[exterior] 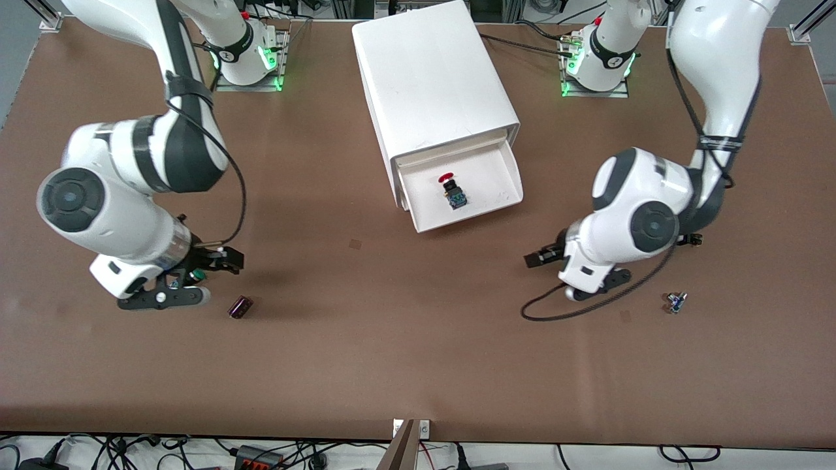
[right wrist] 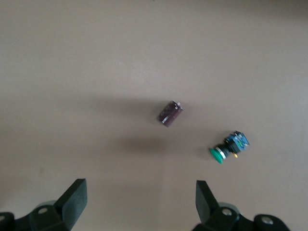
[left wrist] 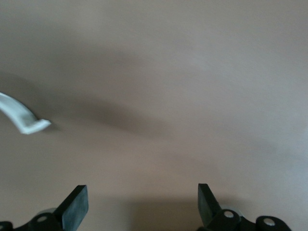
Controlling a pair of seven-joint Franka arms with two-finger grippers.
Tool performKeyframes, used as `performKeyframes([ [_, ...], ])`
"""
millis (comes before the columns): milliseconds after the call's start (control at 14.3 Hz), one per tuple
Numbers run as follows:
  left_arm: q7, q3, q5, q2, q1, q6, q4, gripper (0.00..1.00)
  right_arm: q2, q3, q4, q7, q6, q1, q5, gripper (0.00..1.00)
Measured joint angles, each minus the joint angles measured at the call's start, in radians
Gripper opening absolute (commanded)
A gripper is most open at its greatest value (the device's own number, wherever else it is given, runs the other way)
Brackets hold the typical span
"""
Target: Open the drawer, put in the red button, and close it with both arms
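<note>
The drawer stands pulled out of the white cabinet. The red button lies inside it, red cap toward the cabinet. My left gripper hangs over bare table toward the left arm's end, nearer the front camera than the drawer. It is open and empty in the left wrist view. My right gripper hangs over the table toward the right arm's end. It is open and empty in the right wrist view.
A green-capped button lies beside the right gripper, also visible from the front. A dark purple cylinder lies close by. A small blue part lies near the left arm. A white curved piece shows in the left wrist view.
</note>
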Motion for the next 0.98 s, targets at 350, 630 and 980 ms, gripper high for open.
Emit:
performKeyframes([
  [350, -0.034, -0.005, 0.000, 0.010, -0.074, 0.088, -0.035, 1.00, -0.043, 0.000, -0.003, -0.001, -0.025, -0.013, 0.000, 1.00],
  [630, -0.068, -0.010, 0.000, 0.015, -0.144, 0.102, -0.036, 1.00, -0.104, 0.044, -0.004, -0.004, -0.042, -0.121, 0.000, 1.00],
  [980, -0.160, -0.014, 0.000, 0.023, -0.242, 0.096, -0.055, 1.00, -0.203, 0.204, -0.007, -0.029, -0.134, -0.365, -0.001, 1.00],
])
